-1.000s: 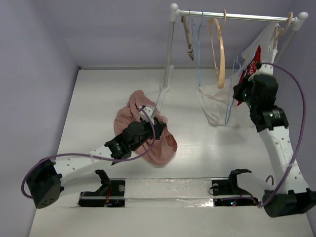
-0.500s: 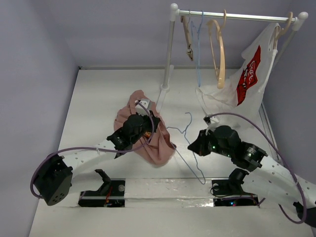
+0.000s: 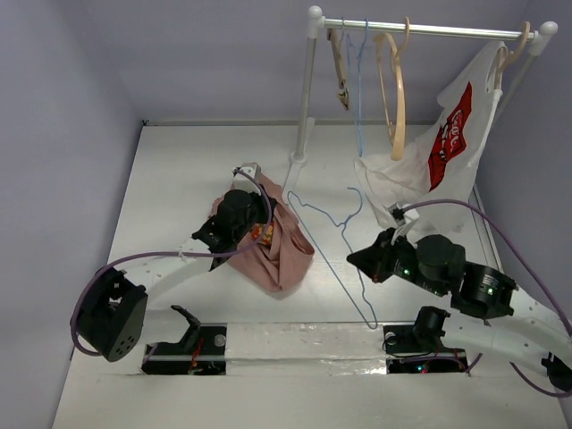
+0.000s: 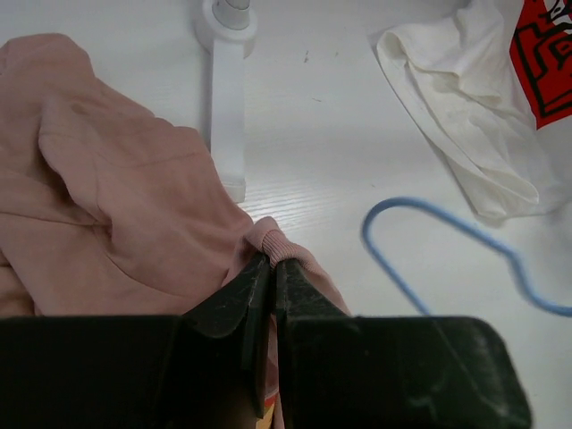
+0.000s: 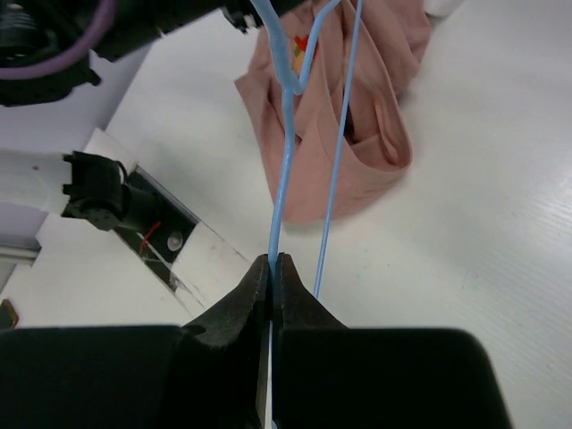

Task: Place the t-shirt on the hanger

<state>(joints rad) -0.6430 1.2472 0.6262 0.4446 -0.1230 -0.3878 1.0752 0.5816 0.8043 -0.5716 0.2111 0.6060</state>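
Each arm holds one thing.
The left gripper [image 4: 271,264] is closed on the pink t-shirt [image 4: 116,223] edge; the right gripper [image 5: 273,261], at its right, pinches the light-blue wire hanger [image 5: 280,179].

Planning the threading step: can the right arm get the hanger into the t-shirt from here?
Probably yes. The right gripper is shut on the hanger, whose far end reaches the t-shirt. The left gripper pinches its ribbed edge, and nothing stands between.
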